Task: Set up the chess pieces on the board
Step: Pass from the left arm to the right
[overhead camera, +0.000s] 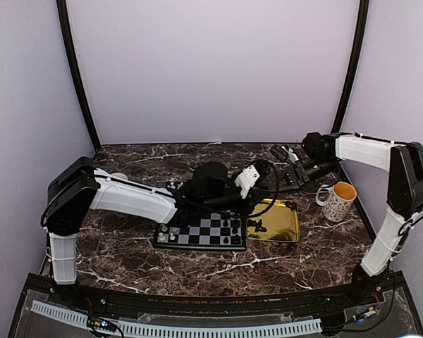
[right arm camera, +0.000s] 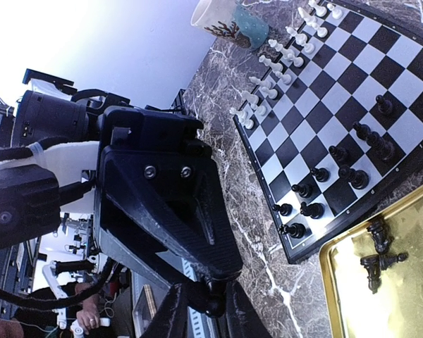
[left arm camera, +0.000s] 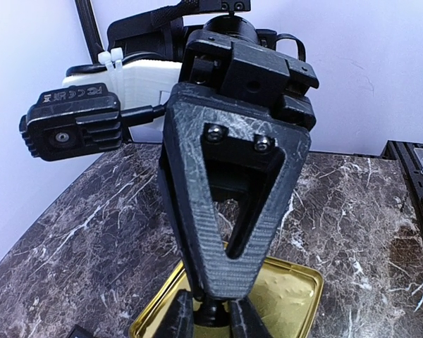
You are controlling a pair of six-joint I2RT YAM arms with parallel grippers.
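pieces to pick: the tiny black plastic-looking chess pieces [right arm camera: 374, 265] not yet placed lie tipped over in the shiny gold rectangular metal tray [right arm camera: 409, 310], just beside the board's corner.
board: the small flat chessboard with black and pale grey chequers [right arm camera: 352, 77] lies on the dark marble table [overhead camera: 127, 253]. other black figures stand scattered on its tray-side ranks, and the tiny pale chess pieces [right arm camera: 268, 84] crowd the far edge.
handling: judged very light, rigid and smooth. they should be easy to topple or flick away, and likely to skid on the glossy tray.
where to grip: probably across the narrow stem below the head, with a gentle pinch.
left gripper: the left gripper [left arm camera: 211, 327] hangs above the tray. its fingers [left arm camera: 178, 320] stand close together, with the tips cut off by the frame edge. a dark rounded bit sits between them, and i cannot tell whether it is a piece or part of the gripper.
right gripper: the right gripper [right arm camera: 206, 324] hangs high beside the board. its fingers [right arm camera: 173, 317] are also close and cropped, with the same dark bit between them, so whether it holds anything cannot be told.
nearby: a white ceramic mug with an orange inside [overhead camera: 336, 201] stands right of the tray.
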